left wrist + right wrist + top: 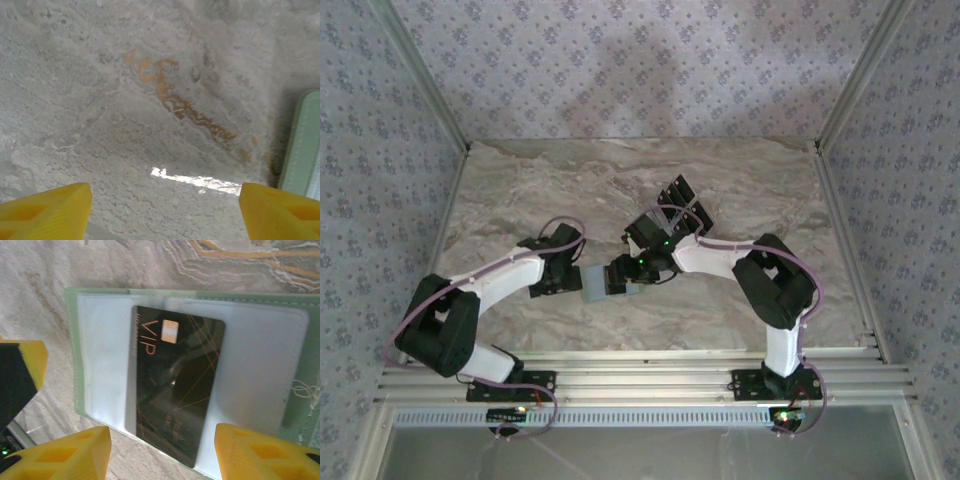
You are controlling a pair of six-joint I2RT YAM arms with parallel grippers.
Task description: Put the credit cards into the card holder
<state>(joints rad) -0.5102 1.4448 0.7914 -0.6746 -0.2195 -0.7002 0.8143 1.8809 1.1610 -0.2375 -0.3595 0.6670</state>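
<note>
Left gripper (165, 212): wide open, holding nothing.
Right gripper (162, 452): jaws apart, nothing gripped.
Credit card (175, 385): black, lying on opened card holder (100, 355).

Black VIP card (175, 390) is seen as glossy plastic; card holder (74, 360) as matt green with cloudy plastic sleeve (105, 350); tabletop (90, 100) marble-patterned, matt.

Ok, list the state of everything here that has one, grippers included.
card holder: open, lying flat on the table.
black VIP card: lying in the open holder.
left gripper: open, nothing between its fingers, beside the holder.
right gripper: open, straddling the card's end, not gripping it.
</note>
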